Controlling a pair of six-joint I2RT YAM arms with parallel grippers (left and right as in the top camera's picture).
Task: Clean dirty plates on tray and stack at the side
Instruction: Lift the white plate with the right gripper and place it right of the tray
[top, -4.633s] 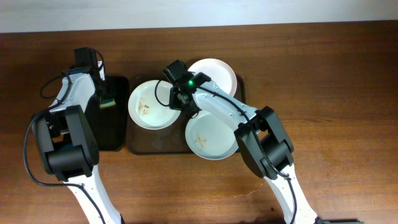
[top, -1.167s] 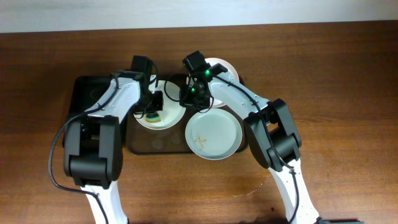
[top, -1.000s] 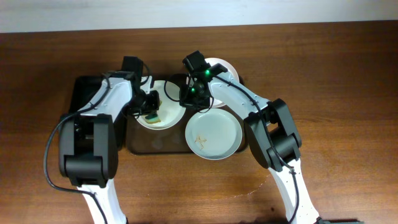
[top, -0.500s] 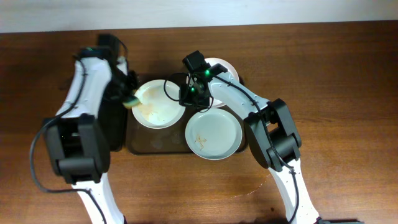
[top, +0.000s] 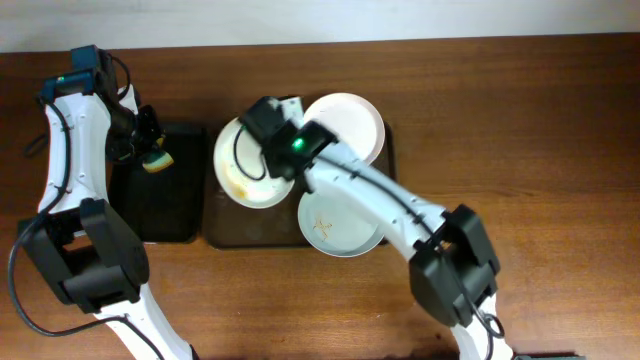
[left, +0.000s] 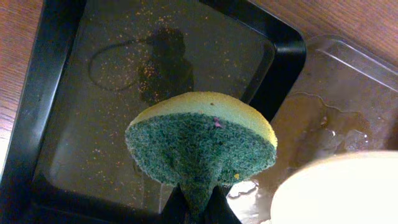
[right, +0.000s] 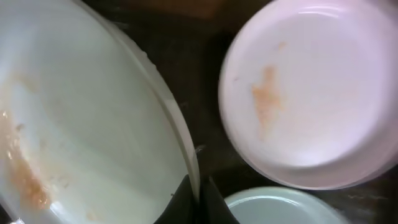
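My left end effector (left: 199, 200) pinches a sponge (left: 202, 140) over the black tray (left: 31, 124); my right end effector (right: 196, 198) grips the smeared plate (right: 81, 137) by its rim.

Left arm: stretched up along the far-left side, elbow high, wrist folded back toward the tray (top: 255, 228). Left end effector (top: 152, 152) hangs just left of the tray, fingers pinched tight on a sponge (left: 202, 146).

Right arm: long diagonal reach from the tray's lower right to over its upper-left part. Right end effector (top: 278, 165) clamped on the rim of a plate (right: 81, 143), fingers closed either side of the edge.
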